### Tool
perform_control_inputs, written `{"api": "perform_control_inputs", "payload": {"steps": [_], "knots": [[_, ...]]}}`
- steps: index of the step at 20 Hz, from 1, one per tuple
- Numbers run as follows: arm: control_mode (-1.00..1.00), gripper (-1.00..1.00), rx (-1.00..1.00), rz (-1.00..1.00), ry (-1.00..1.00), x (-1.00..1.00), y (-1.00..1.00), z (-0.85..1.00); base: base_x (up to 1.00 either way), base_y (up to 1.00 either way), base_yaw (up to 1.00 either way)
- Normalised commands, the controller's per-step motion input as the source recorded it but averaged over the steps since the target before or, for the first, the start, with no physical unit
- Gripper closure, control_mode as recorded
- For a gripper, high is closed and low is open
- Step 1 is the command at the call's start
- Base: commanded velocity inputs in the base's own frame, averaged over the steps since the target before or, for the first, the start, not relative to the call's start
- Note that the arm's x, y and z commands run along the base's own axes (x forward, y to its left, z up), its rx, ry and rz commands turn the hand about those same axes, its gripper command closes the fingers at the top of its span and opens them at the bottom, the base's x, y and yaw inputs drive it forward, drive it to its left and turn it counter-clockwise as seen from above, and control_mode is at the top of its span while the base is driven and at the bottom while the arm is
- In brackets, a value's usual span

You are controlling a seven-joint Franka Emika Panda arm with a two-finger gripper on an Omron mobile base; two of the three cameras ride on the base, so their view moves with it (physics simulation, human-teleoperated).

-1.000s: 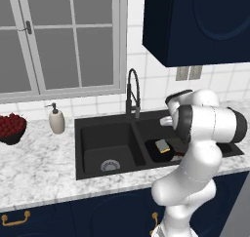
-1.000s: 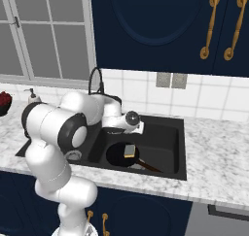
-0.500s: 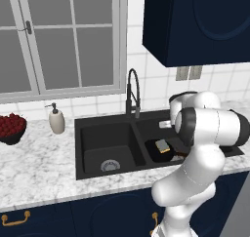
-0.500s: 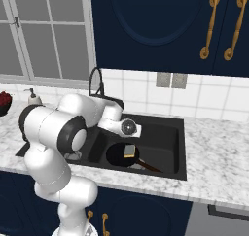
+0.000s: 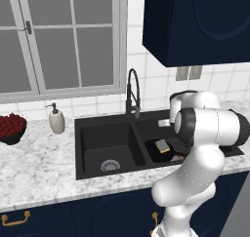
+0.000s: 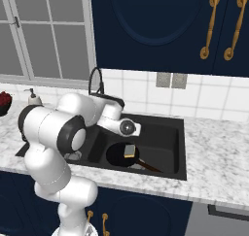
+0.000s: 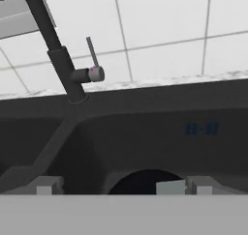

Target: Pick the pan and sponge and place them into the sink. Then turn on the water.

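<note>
The white arm is folded forward over the counter's front edge, its elbow bulking large in the foreground of both base views, and the forearm is reached out low over the right basin of the sink (image 6: pixel 165 133). The hand is turned roughly level, so that the back wall of the sink and the tiled wall are faced by its camera. The gripper (image 7: pixel 121 185) is seen with its two finger tips set wide apart at the bottom of the hand view, and nothing is held between them.

Just below and ahead of the finger tips, the pan (image 6: pixel 119 155) is lying flat on the floor of the right basin, its long handle pointed toward the front right corner. The sponge (image 6: pixel 130 151) is resting inside the pan, toward its right side; it is also seen in the left base view (image 5: pixel 162 146).

Farther back, the faucet (image 7: pixel 60 60) is mounted behind the divider between the basins, with its lever (image 7: pixel 91 52) standing upright.
</note>
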Motion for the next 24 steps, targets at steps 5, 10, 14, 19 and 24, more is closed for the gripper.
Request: {"api": "perform_control_inputs", "payload": {"steps": [5, 10, 14, 19, 24], "knots": [[-1.0, -1.0, 0.01, 0.0, -0.03, 0.22, 0.01, 0.15, 0.0, 0.0, 0.0], [-1.0, -1.0, 0.02, 0.0, -0.08, 0.26, 0.0, 0.11, 0.0, 0.0, 0.0], [-1.0, -1.0, 0.01, 0.0, -0.1, 0.24, 0.06, 0.13, 0.0, 0.0, 0.0], [-1.0, -1.0, 0.0, 0.0, -0.1, 0.25, 0.1, 0.08, 0.0, 0.0, 0.0], [-1.0, -1.0, 0.0, 0.0, -0.05, 0.33, 0.19, 0.0, 0.0, 0.0, 0.0]]}}
